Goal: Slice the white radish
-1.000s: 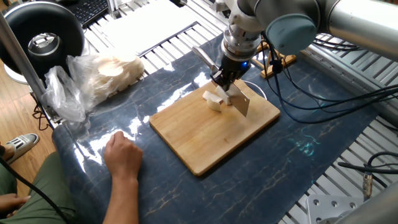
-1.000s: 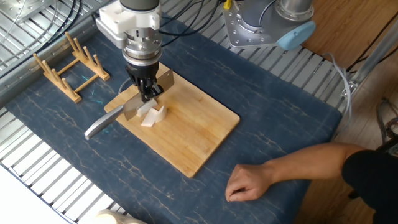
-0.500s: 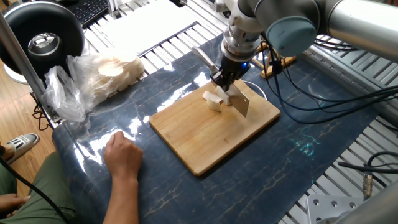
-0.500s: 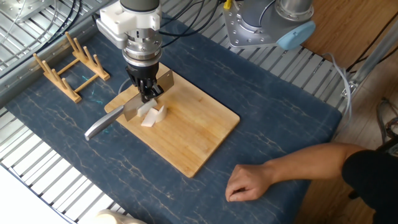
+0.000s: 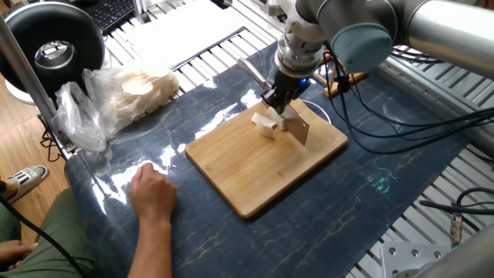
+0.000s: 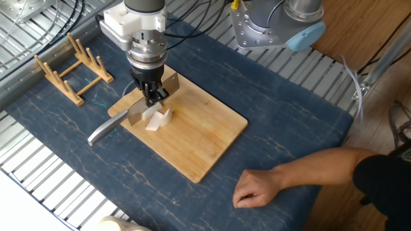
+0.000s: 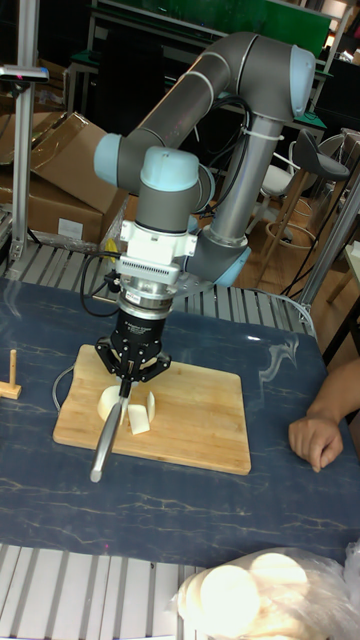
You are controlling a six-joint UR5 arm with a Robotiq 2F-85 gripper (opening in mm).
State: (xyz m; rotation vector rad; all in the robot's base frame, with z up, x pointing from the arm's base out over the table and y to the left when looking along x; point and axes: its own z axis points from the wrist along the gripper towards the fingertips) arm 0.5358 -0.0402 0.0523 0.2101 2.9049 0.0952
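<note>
The white radish [image 5: 266, 124] lies in cream-white pieces on a wooden cutting board [image 5: 255, 177], near the board's far end. My gripper [image 5: 279, 96] is shut on a knife [image 5: 299, 129], whose blade stands edge-down right beside the pieces. In the other fixed view the gripper [image 6: 153, 96] holds the knife [image 6: 138, 110] across the board [image 6: 199, 144], its grey handle sticking out past the board's left edge, the radish [image 6: 157, 119] touching the blade. The tall view shows the gripper [image 7: 130, 376], the radish pieces [image 7: 140, 413] either side of the knife [image 7: 105, 440], and the board [image 7: 195, 425].
A person's hand [image 5: 154, 193] rests on the blue mat near the board, also seen as a hand [image 6: 257, 189]. A clear plastic bag of pale round slices [image 5: 135, 93] lies to the left. A wooden rack [image 6: 70, 67] stands beyond the board. Cables [image 5: 363, 116] trail on the right.
</note>
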